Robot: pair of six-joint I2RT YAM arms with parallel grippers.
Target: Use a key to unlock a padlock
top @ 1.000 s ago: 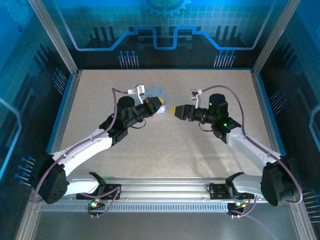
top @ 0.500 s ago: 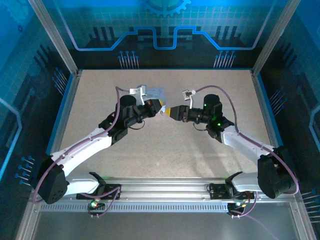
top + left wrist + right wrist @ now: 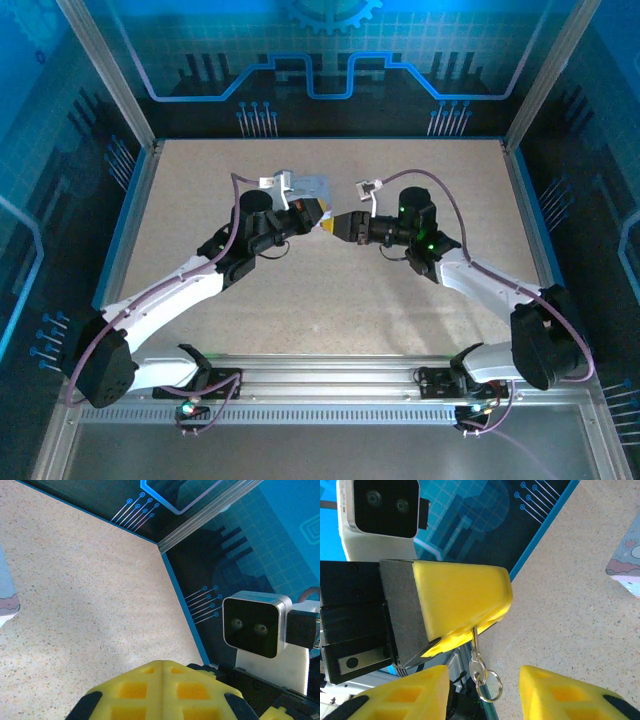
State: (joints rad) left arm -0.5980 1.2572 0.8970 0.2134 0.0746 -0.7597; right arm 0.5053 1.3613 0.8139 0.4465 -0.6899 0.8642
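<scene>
Left claw (image 3: 480, 617) is clamped shut on the key (image 3: 476, 666), ring dangling, above the far-centre surface (image 3: 300, 300). Right claw (image 3: 485, 690) is part-open, fingers flanking the key without touching it. Judgement: early; fitting the key into the padlock and turning it remain.

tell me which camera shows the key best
Right wrist view: the key and its ring hang clear from the shut left gripper. In the top external view it is too small to make out; in the left wrist view the gripper's own yellow pads hide it.
</scene>
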